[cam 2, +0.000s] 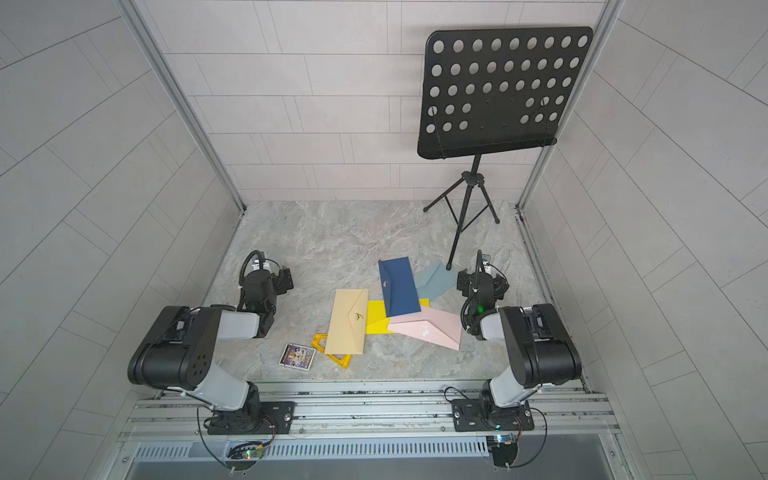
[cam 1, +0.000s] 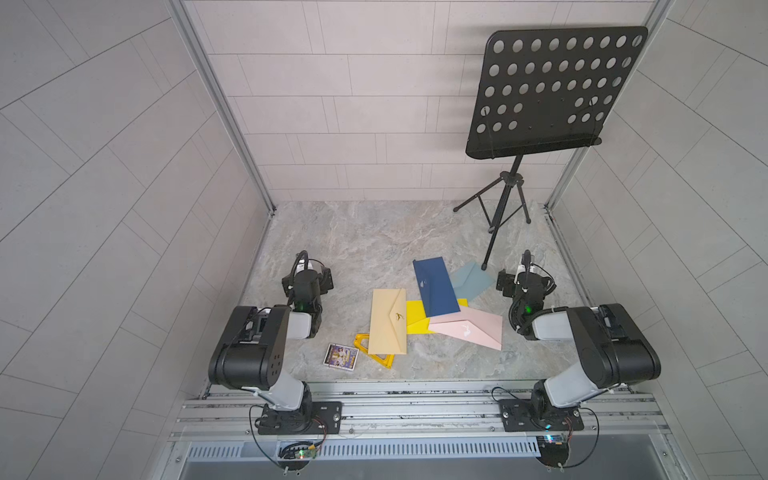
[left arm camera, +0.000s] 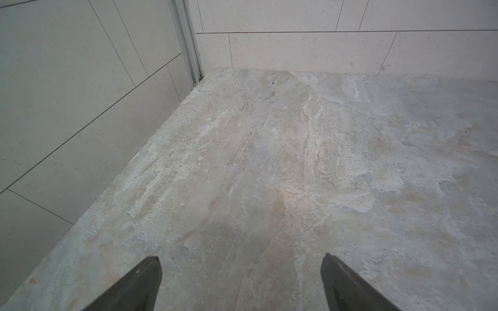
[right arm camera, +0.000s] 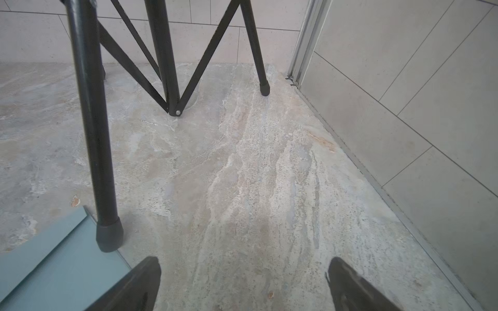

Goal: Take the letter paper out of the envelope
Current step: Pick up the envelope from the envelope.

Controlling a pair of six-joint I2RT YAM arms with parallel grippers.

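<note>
Found a tall black perforated metal music stand (cam 1: 557, 91) at the far right of the grey marbled tabletop (cam 1: 353, 241), with tripod legs spread behind the paper pile. Saw, in both top views, one rubber-capped leg (cam 1: 484, 265) planted just beside a pale teal paper envelope (cam 1: 473, 277). Could not tell from the right wrist view whether cap and envelope edge touched.

Counted four envelopes lying flat mid-table between the arms:
- a cream paper envelope (cam 1: 388, 328) with a gold emblem, nearest the left arm
- a navy blue paper envelope (cam 1: 435, 286) farther back
- the teal one, partly hidden by the navy's right edge
- a pink paper envelope (cam 1: 469, 328) toward the right arm

Noted a bright yellow paper piece (cam 1: 415, 320) lying under the cream, navy and pink ones. Spotted a yellow plastic triangular frame (cam 1: 359, 337) partly covered by the cream envelope's near end. Spotted a small colourful printed card (cam 1: 341, 355) just beside that frame. Could not tell which envelope carried the letter paper.

Saw the left gripper (left arm camera: 241, 269) spread wide above the tabletop, well apart from the pile, holding and touching nothing. Saw the right gripper (right arm camera: 244, 269) equally wide and empty, with one finger (right arm camera: 145, 277) hanging by the teal envelope's corner and the stand's legs right ahead.
</note>
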